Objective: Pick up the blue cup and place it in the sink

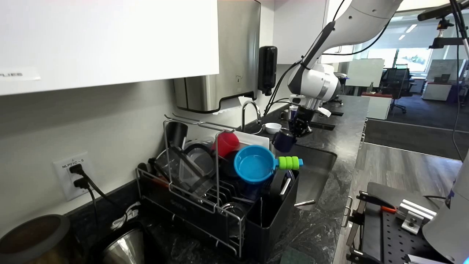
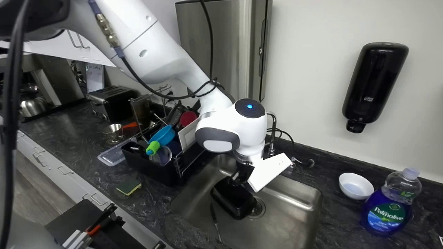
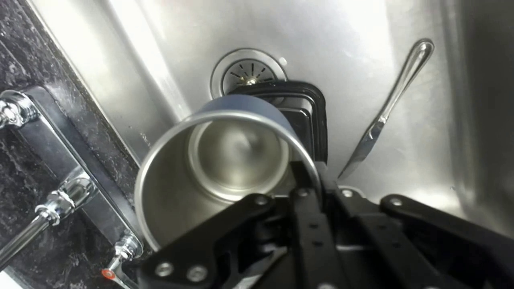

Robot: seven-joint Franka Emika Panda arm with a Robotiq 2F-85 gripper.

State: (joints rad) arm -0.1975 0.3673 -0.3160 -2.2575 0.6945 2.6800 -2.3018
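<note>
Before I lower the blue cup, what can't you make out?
Black container, wrist view: partly hidden by blue cup.
Cup's inside bottom, wrist view: blurred; wetness unclear.
Tap spout, wrist view: cut off by left edge.
Sink, in an exterior view: partly hidden by dish rack.

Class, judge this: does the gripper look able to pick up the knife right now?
Probably not yet: the gripper is holding the blue cup by its wall, so it would likely have to let go first. The knife itself lies uncovered in the sink.
</note>
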